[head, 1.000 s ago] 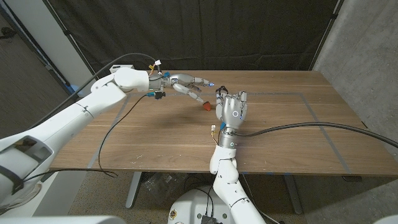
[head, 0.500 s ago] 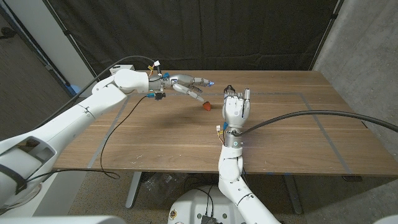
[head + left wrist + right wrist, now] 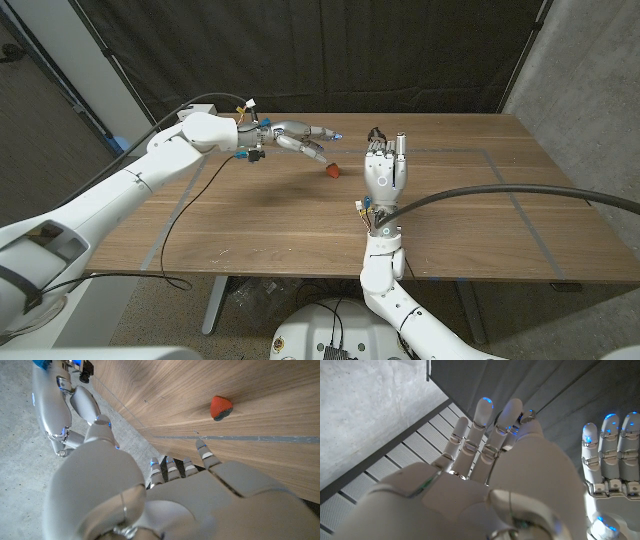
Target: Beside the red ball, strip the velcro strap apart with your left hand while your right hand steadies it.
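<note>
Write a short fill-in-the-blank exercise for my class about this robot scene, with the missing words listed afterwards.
1. The small ball on the table is coloured ____.
2. The table has a top made of ____.
3. In the head view, the robot hand nearer the ball is the ____ robot hand.
4. The right robot hand is raised with its fingers pointing ____.

Missing words: red; wood; left; up

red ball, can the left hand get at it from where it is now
Probably yes. In the head view the left hand hangs just behind the red ball, its fingers spread and holding nothing, with bare table around the ball. The right hand stands upright to the other side, apart from the ball.
</note>
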`<action>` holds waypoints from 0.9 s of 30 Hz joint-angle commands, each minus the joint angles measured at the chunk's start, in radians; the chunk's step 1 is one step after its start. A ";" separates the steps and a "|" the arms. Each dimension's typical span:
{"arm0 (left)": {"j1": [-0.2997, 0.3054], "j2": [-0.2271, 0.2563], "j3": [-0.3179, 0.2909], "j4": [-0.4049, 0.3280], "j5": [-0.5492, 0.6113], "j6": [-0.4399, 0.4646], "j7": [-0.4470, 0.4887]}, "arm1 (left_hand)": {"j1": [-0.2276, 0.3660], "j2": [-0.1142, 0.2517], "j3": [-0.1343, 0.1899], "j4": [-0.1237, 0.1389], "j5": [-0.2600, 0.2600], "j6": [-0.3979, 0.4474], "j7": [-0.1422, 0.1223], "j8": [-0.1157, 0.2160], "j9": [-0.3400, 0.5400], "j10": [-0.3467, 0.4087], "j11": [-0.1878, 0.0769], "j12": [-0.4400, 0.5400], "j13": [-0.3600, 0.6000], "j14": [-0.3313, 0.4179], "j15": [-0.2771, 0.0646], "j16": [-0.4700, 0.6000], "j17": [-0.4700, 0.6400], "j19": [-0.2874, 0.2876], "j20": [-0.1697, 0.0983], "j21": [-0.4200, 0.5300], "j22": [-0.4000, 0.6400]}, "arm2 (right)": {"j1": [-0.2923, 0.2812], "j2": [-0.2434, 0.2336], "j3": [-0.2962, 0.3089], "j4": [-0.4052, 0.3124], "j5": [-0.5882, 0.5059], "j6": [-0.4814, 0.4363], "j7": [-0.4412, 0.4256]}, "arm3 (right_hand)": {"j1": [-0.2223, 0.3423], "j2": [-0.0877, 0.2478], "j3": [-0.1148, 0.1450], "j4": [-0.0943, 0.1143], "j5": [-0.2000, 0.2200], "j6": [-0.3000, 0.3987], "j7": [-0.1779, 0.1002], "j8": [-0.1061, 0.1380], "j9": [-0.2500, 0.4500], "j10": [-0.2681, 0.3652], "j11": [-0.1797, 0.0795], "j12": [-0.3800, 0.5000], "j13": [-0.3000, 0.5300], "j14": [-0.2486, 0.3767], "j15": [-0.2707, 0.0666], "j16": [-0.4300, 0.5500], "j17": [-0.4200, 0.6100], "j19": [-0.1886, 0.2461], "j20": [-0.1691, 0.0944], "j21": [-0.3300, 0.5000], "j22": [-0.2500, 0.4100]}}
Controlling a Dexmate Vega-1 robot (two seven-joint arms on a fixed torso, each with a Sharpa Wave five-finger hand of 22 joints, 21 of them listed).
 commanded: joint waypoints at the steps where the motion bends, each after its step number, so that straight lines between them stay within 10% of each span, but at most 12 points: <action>1: 0.033 -0.031 -0.023 -0.001 -0.029 -0.002 0.086 | 0.025 0.032 -0.001 0.001 0.015 0.073 -0.013 0.024 0.002 0.056 -0.029 0.023 -0.003 0.041 -0.019 0.017 -0.001 0.021 0.003 0.007 0.002 | 0.019 -0.060 -0.073 -0.021 -0.004 -0.012 0.000 | 0.003 0.009 -0.004 0.000 -0.003 0.004 -0.003 0.005 0.006 0.003 -0.001 -0.003 0.000 -0.003 -0.098 0.006 0.006 -0.005 -0.117 0.014 -0.002; 9: 0.011 -0.078 -0.014 0.014 -0.035 0.002 0.115 | 0.050 0.067 -0.006 0.003 0.036 0.206 -0.015 0.058 0.001 0.140 -0.079 0.051 -0.012 0.113 -0.052 0.035 -0.002 0.059 0.000 0.023 0.002 | 0.035 -0.076 -0.102 -0.017 -0.001 0.018 0.000 | 0.005 0.011 -0.008 0.001 -0.004 0.005 -0.004 0.006 0.006 0.005 -0.001 0.000 0.003 -0.002 -0.099 0.008 0.003 -0.006 -0.119 0.027 -0.010; 27: -0.119 -0.179 0.078 0.156 -0.030 -0.076 -0.049 | 0.094 0.064 -0.037 -0.014 0.058 0.379 -0.016 0.104 0.005 0.093 -0.066 0.024 -0.015 0.074 -0.038 0.011 -0.001 0.038 -0.002 0.014 0.001 | 0.023 -0.071 -0.068 -0.022 0.004 0.069 0.000 | 0.007 0.011 -0.017 0.003 -0.003 0.011 -0.007 0.007 0.005 0.011 -0.004 0.001 0.004 0.003 -0.099 0.011 0.001 -0.005 -0.120 0.051 -0.030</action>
